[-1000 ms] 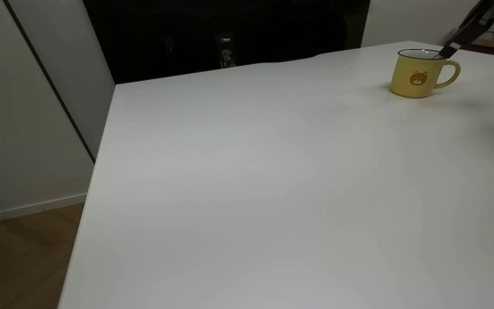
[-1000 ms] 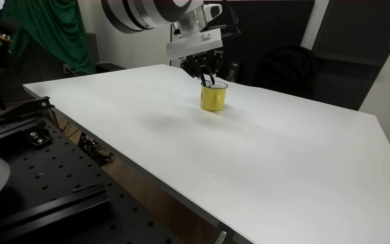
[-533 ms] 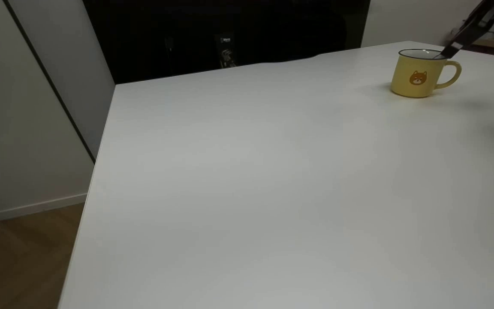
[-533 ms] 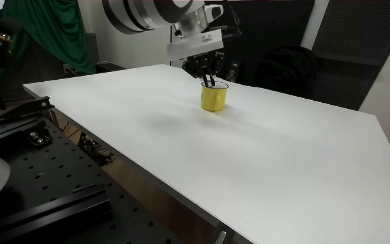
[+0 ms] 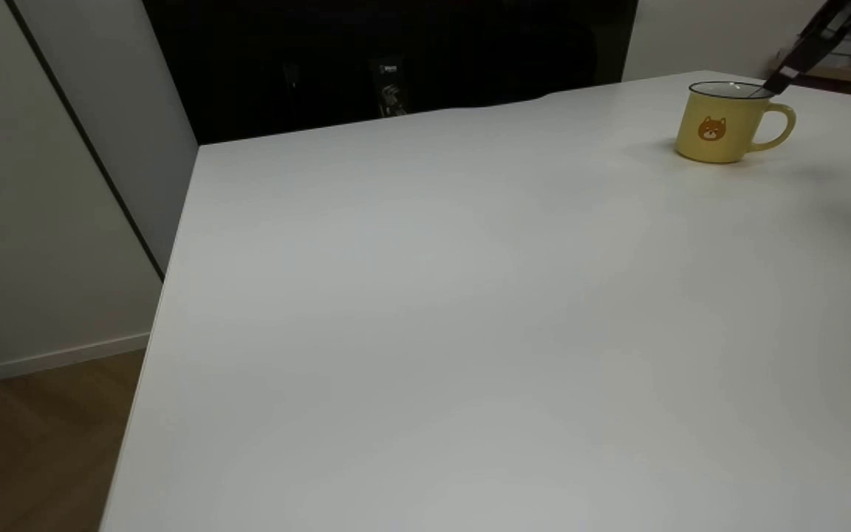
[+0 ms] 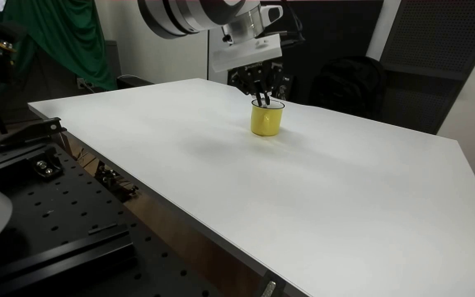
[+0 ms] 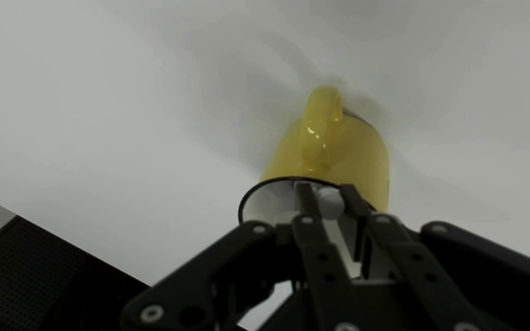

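Holding: pale piece (image 7: 331, 204), pinched in my hand (image 6: 264, 103). Beneath: mug (image 6: 263, 122), newly shifted and slightly turned, so my motion probably drags it.

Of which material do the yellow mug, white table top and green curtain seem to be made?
Yellow mug: glossy, perhaps enamelled metal or glazed ceramic; bright highlights on its handle.
White table top: smooth, satin, maybe laminate; reflections look blurred.
Green curtain: probably matte fabric; it hangs in folds.

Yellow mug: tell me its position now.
The yellow mug sits at upper right in an exterior view, on the white table; in the wrist view the gripper is at its open mouth.
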Available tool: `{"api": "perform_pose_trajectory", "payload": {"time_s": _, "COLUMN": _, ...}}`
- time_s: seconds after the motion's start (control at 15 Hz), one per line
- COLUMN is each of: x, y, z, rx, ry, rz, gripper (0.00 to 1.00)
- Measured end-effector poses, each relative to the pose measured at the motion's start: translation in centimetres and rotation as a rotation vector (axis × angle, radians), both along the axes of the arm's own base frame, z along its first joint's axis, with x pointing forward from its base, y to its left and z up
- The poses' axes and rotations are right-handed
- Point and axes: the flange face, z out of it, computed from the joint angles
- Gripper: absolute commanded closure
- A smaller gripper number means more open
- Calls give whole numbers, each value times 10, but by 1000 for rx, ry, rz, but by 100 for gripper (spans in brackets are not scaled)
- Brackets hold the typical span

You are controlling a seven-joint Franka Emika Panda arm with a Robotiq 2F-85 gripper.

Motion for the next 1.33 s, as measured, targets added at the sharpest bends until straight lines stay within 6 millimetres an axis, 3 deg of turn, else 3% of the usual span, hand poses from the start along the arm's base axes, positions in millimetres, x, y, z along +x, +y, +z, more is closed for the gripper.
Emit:
{"api": "perform_pose_trajectory", "payload": {"time_s": 0.4, "x": 20, "y": -8, "z": 10, "rx": -6, "ry": 40, "rz": -3, "gripper": 96}}
{"api": "perform_pose_trajectory", "payload": {"time_s": 0.67, "x": 38, "y": -10, "z": 29, "rx": -7, "ry": 66, "rz": 15, "gripper": 96}}
{"api": "perform_pose_trajectory", "payload": {"time_s": 1.0, "x": 60, "y": -11, "z": 63, "rx": -1, "ry": 79, "rz": 24, "gripper": 96}}
{"api": "perform_pose_trajectory", "payload": {"time_s": 1.33, "x": 85, "y": -6, "z": 112, "rx": 61, "ry": 149, "rz": -5, "gripper": 96}}
